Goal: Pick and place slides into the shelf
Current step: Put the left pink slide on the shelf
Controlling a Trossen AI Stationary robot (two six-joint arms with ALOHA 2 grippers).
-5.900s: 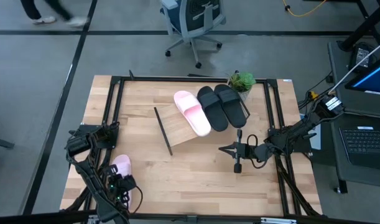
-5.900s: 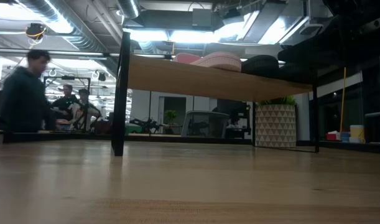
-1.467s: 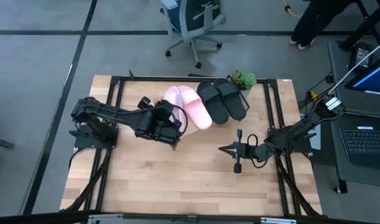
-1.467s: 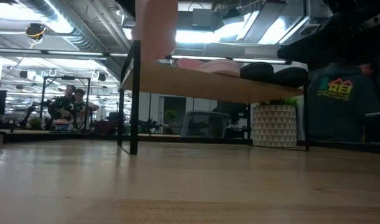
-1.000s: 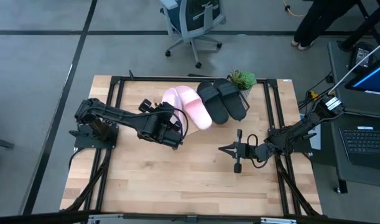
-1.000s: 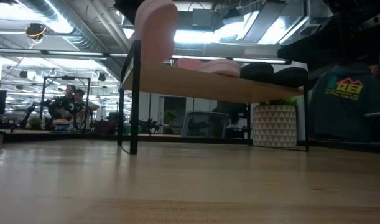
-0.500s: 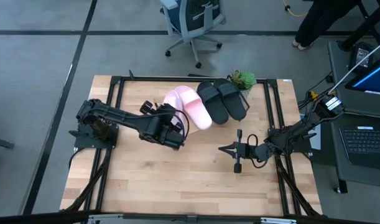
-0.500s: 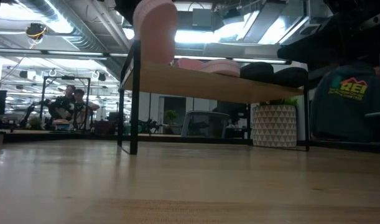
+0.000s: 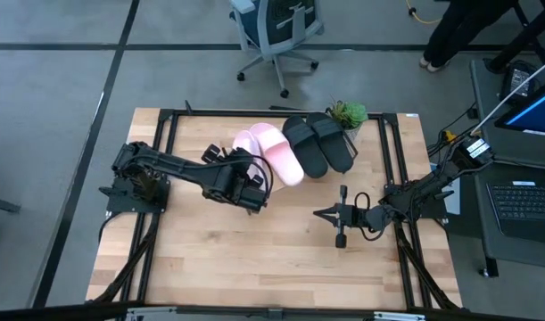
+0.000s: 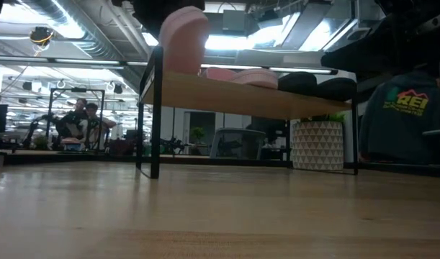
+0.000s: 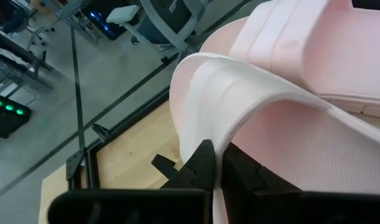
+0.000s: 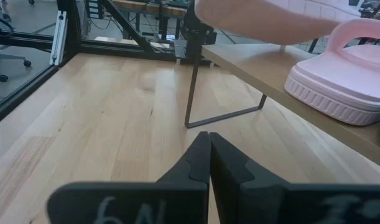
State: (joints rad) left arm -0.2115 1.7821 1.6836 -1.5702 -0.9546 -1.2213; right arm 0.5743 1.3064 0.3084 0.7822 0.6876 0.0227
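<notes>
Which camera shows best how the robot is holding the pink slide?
The left wrist view: the left gripper pinches the pink slide by its strap, jaws shut on it. The high view mostly hides the grip under the arm; the low view shows just the slide above the shelf.

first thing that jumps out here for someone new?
The left gripper is shut on the strap of a pink slide, holding it over the left end of the shelf. Three slides already sit there: a second pink slide and a black pair. The right gripper rests shut over the table.
</notes>
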